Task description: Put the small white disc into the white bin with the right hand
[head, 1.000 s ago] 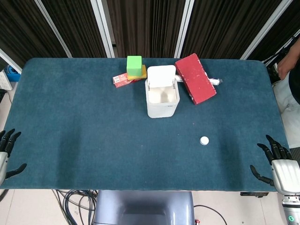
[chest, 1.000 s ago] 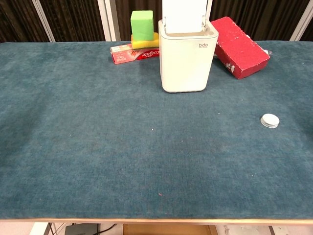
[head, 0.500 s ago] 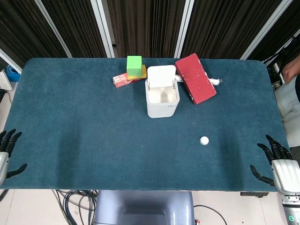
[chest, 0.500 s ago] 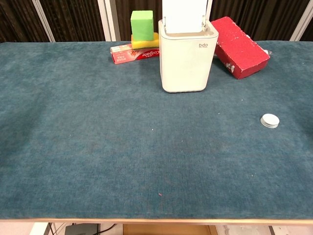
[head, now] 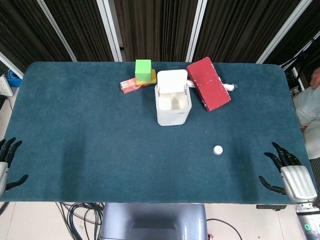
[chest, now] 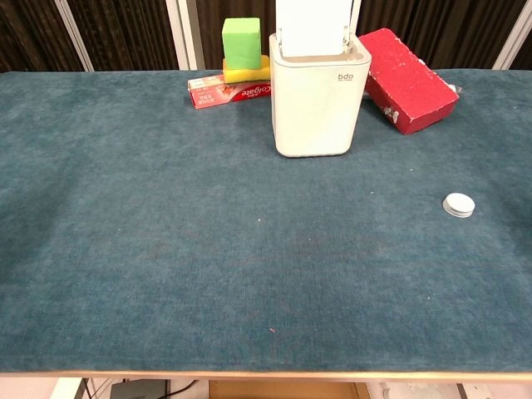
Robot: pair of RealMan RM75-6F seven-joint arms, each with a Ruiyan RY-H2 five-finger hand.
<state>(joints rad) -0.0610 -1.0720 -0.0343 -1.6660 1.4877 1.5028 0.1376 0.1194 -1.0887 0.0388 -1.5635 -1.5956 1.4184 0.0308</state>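
The small white round disc (head: pixel 218 149) lies flat on the dark blue-green table (head: pixel 90 125), on the right side, by itself. The tall white plastic bin (head: pixel 173 104) stands upright near the middle back of the table with its lid up, well apart from the disc. The right hand (head: pixel 287 172) is at the near right corner of the table, holding nothing, its black fingers (head: pixel 276 154) spread apart. The left hand (head: pixel 7 162) is at the near left edge, fingers spread too, holding nothing. Behind the bin is a red block (head: pixel 208 83), a green cube (head: pixel 143 70) on a yellow block (chest: pixel 247 70), and a red toothpaste box (head: pixel 130 85).
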